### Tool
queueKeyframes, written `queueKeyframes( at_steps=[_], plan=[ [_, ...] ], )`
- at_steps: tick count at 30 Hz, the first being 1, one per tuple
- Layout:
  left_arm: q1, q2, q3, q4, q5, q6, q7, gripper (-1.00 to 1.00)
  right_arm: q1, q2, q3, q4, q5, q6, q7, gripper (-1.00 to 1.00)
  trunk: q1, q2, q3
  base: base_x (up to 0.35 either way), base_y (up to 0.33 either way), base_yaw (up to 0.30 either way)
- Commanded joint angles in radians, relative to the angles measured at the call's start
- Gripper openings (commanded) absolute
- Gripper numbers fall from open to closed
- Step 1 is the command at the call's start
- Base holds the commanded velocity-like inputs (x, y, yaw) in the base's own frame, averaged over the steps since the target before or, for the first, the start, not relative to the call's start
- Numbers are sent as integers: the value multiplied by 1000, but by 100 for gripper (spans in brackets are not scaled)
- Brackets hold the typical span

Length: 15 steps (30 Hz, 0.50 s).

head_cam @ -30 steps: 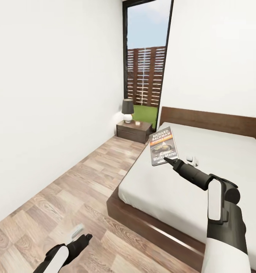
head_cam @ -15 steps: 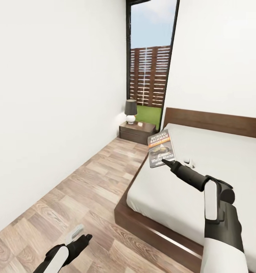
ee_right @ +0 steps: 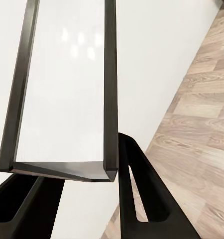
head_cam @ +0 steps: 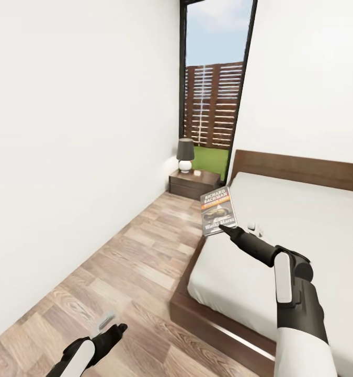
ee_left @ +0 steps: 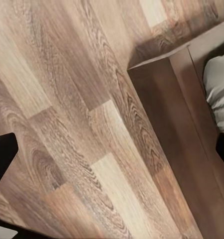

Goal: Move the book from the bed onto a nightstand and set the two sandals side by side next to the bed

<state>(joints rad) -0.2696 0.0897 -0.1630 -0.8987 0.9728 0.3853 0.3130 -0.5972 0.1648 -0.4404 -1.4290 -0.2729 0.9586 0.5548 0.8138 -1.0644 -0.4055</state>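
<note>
The right hand is clamped on the lower edge of the book, holding it upright in the air with its cover toward the head camera, above the near-left edge of the bed. In the right wrist view the book shows edge-on between the two dark fingers, its pale pages and dark cover rim pinched at the base. The nightstand stands at about eleven o'clock from the book, further along the strip of wood floor between the bed and the left wall, under the window; the lamp takes up the left part of its top, with a small pale object and bare wood to the right of it. So the step in hand looks like the carry of the book toward that nightstand. The next move calls for closing the gap forward, then lowering the book flat onto the bare part of the top, clear of the lamp, before letting go. The left hand hangs low over the floor at about seven o'clock in the head view; I cannot tell whether its fingers are apart or together. A small white part of the robot's wrist shows just right of the right hand.
</note>
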Motion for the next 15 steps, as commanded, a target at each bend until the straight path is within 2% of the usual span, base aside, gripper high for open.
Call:
queueKeyframes(
  at_steps=[1, 15],
  plan=[
    [0, 1, -4, -2, 10, 0, 9, 100, -2, 1, -3, 1, -4, 7, 8, -100, 0, -1, -1, 211, 268, -110],
    [-1, 1, -4, -2, 10, 0, 9, 100, -3, 2, -3, 5, -4, 5, 8, -100, 0, -1, 3, 209, 270, -240]
  ],
)
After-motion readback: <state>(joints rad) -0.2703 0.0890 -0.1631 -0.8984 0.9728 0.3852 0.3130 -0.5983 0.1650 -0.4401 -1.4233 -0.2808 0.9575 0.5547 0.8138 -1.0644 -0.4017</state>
